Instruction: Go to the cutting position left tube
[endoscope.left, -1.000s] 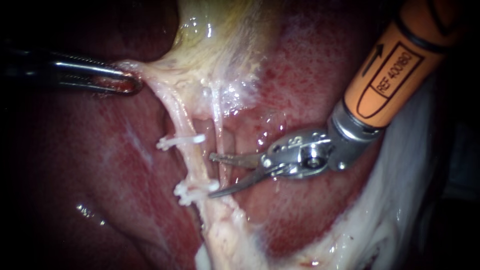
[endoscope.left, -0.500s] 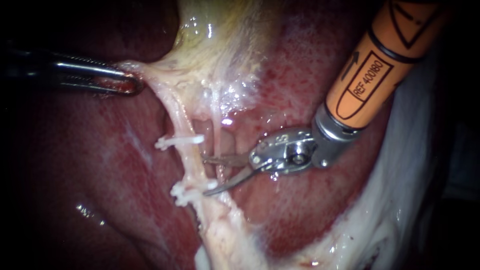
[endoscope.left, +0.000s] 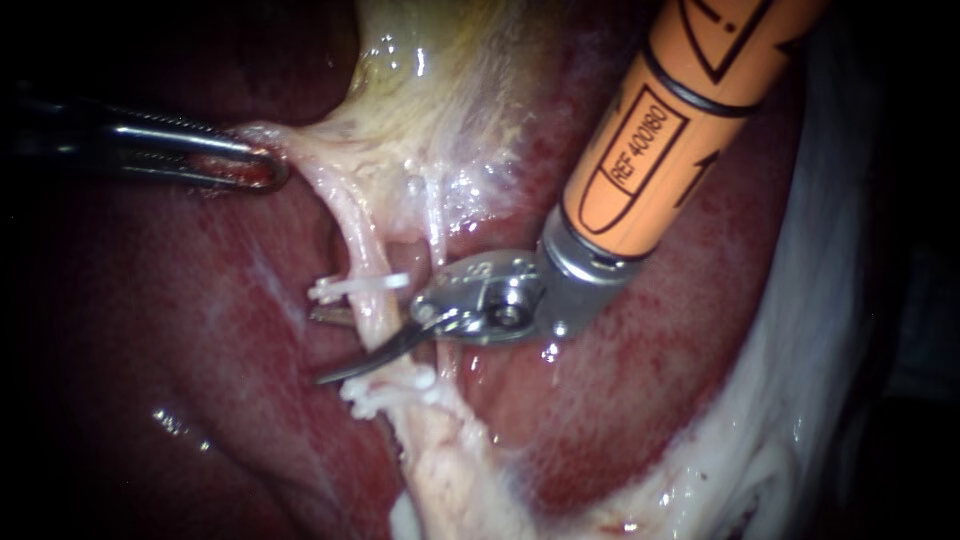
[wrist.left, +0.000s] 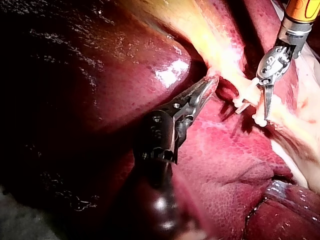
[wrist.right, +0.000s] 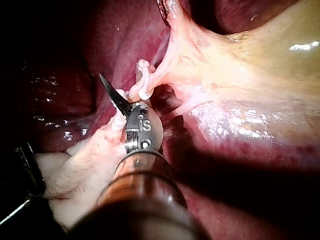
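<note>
Jaws of right instrument, parted, had advanced to straddle left tube between clips; left instrument stayed clenched on gallbladder tissue.

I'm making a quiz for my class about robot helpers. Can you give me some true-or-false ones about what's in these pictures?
1. The left tube has two white clips on it, an upper clip and a lower clip. True.
2. The right instrument's jaws are shut. False: they are open, with the left tube between them, between the two clips.
3. The left instrument's jaws are shut on pale tissue. True.
4. The right instrument is blue. False: its shaft is orange.
5. The left tube is cut in two. False: it is whole.
</note>
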